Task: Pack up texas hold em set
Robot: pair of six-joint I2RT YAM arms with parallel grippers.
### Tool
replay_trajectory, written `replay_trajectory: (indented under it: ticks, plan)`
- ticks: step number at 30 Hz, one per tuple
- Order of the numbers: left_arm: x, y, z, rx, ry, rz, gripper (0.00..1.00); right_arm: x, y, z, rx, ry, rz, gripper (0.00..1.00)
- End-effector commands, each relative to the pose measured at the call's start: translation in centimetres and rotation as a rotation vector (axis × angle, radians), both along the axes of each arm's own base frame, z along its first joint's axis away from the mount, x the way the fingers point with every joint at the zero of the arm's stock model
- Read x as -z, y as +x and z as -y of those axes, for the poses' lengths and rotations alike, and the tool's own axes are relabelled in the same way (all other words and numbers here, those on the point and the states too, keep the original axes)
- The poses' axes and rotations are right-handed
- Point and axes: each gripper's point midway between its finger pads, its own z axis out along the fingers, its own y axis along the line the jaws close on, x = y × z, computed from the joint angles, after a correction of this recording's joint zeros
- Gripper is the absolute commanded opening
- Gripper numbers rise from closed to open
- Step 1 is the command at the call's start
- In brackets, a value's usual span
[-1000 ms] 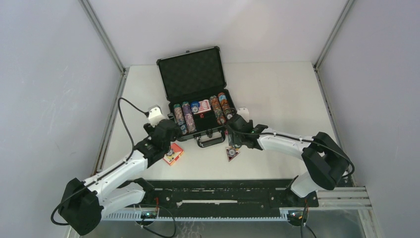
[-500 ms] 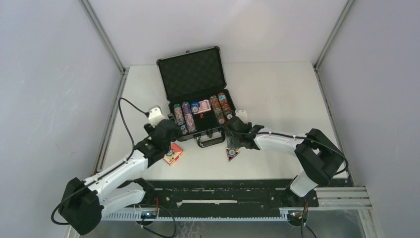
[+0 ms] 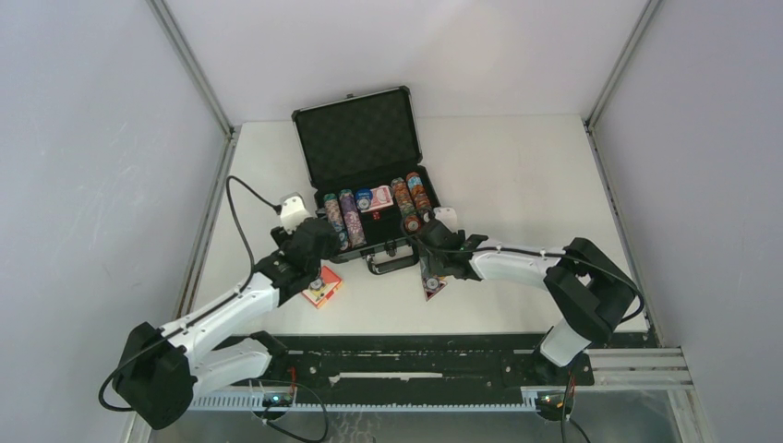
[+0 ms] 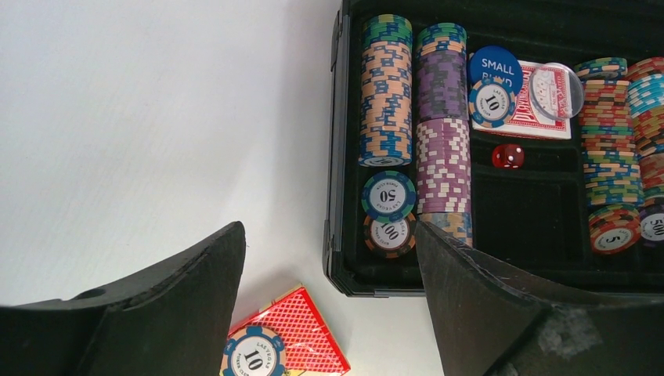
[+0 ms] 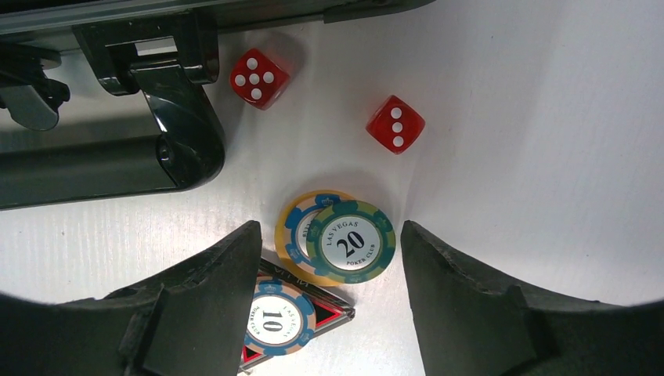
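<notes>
The black briefcase stands open with rows of poker chips inside; the left wrist view shows its wall, a red card box and a red die. My left gripper is open and empty above a second red card box with a "10" chip on it. My right gripper is open and empty over a "20" chip that overlaps a yellow chip. Two red dice lie near the case handle.
A "10" chip rests on a black-and-red triangular piece under my right gripper's left finger. A blue "small blind" button and a clear disc lie on the card box in the case. Grey walls enclose the white table.
My right gripper has moved down a little, toward the table. My left arm has edged slightly toward the case. Nothing was picked up or released.
</notes>
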Motion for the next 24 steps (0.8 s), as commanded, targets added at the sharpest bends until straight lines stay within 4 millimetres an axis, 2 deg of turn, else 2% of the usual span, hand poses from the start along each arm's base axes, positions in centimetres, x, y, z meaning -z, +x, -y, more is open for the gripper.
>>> replay_trajectory:
  ticks: [1,6,17,24]
  plan:
    - [-2.15,1.06,0.89,0.001,-0.05,0.045,0.84,-1.02,0.94,-1.4,0.004,0.034,0.044,0.73]
    - [-2.14,1.06,0.88,0.001,-0.049,0.044,0.84,-0.84,0.95,-1.23,0.013,0.024,0.046,0.7]
    - [-2.13,1.07,1.02,0.007,-0.051,0.042,0.84,-1.33,1.15,-1.14,0.032,0.032,0.061,0.54]
    - [-2.15,1.08,1.06,0.01,-0.052,0.042,0.85,-1.69,1.38,-0.86,0.046,0.03,0.074,0.5]
